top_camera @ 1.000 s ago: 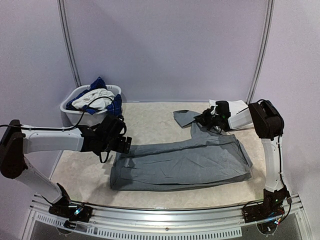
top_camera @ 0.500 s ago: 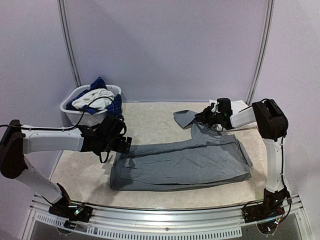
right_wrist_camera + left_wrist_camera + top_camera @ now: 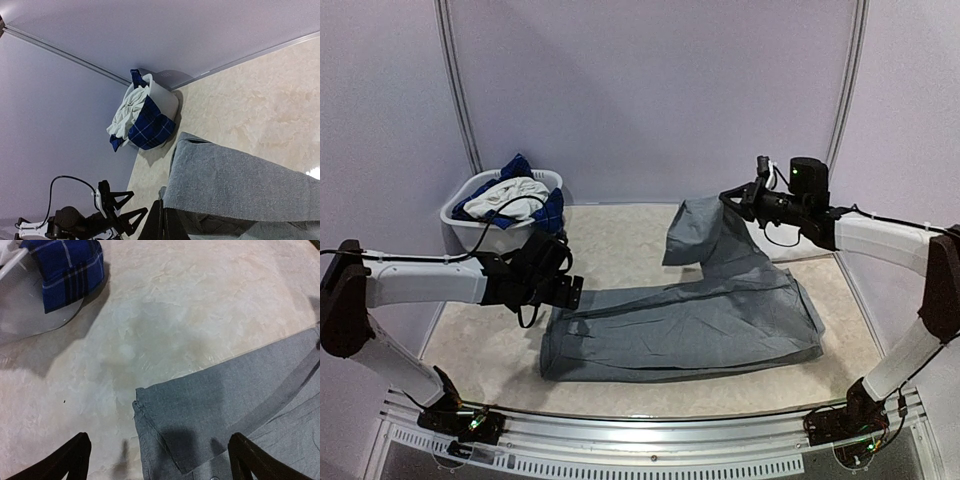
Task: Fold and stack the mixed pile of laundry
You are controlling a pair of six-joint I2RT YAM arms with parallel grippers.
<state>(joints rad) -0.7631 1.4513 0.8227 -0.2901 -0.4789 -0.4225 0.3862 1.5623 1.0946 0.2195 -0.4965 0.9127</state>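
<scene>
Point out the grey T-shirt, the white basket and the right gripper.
grey T-shirt [image 3: 690,330]: top external view, flat middle of its body.
white basket [image 3: 455,221]: top external view, its left front wall.
right gripper [image 3: 726,193]: top external view, between fingertips shut on the shirt.

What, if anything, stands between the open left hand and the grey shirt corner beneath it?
Nothing visible: the left hand hovers right over the grey shirt corner, with only bare table beside it.

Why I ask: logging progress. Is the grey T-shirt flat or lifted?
Partly lifted: right end effector holds one end of the grey T-shirt up; rest lies flat.
</scene>
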